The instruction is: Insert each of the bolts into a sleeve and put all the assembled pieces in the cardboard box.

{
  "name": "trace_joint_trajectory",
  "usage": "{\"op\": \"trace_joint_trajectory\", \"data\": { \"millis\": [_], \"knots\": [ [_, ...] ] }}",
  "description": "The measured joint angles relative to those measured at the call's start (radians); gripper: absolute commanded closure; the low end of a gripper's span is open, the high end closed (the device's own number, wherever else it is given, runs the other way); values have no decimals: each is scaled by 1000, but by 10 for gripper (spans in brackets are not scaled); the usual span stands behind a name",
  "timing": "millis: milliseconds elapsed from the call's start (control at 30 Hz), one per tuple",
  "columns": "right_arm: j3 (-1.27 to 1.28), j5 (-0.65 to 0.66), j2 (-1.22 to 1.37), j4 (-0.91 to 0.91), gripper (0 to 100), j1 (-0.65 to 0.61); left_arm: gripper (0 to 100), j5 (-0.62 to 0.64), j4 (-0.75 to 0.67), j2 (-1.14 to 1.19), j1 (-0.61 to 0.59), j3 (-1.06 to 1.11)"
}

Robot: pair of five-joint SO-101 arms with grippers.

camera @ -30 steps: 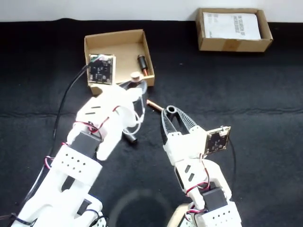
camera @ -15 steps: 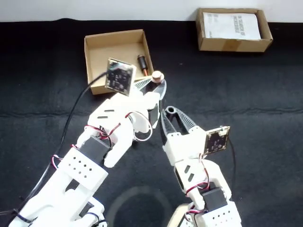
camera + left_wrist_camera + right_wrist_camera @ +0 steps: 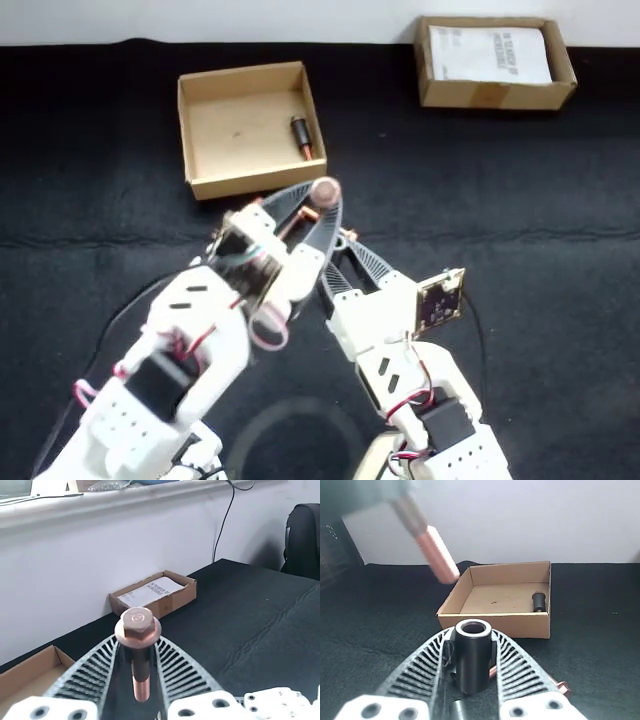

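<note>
My left gripper (image 3: 137, 642) is shut on a copper bolt (image 3: 138, 652), head up and shank pointing down; in the high view the bolt (image 3: 322, 189) sits just in front of the cardboard box (image 3: 245, 125). Directly below it, my right gripper (image 3: 471, 636) is shut on an upright black sleeve (image 3: 471, 657) with its bore facing up. The bolt's tip (image 3: 438, 553) hovers above and to one side of the sleeve, not touching it. One assembled piece (image 3: 301, 136) lies inside the box by its right wall.
A loose copper bolt (image 3: 492, 672) and a black sleeve (image 3: 458, 710) lie on the black cloth under the grippers. A second cardboard box (image 3: 494, 60) holding a printed sheet stands at the back right. The two arms crowd the table's middle.
The left arm has swung away from the box's front corner and turned its wrist, bringing the bolt over the right gripper. The right gripper has shifted slightly left with its sleeve.
</note>
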Motion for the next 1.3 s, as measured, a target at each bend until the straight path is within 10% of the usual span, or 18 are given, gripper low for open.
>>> {"op": "trace_joint_trajectory", "data": {
  "millis": [667, 1300],
  "knots": [
    [0, 0, 0, 0, 991, 0, 990, 344, 150, 339, -94, -186],
    [0, 49, 0, -120, 991, 0, 990, 364, 365, 442, -115, -554]
  ]
}}
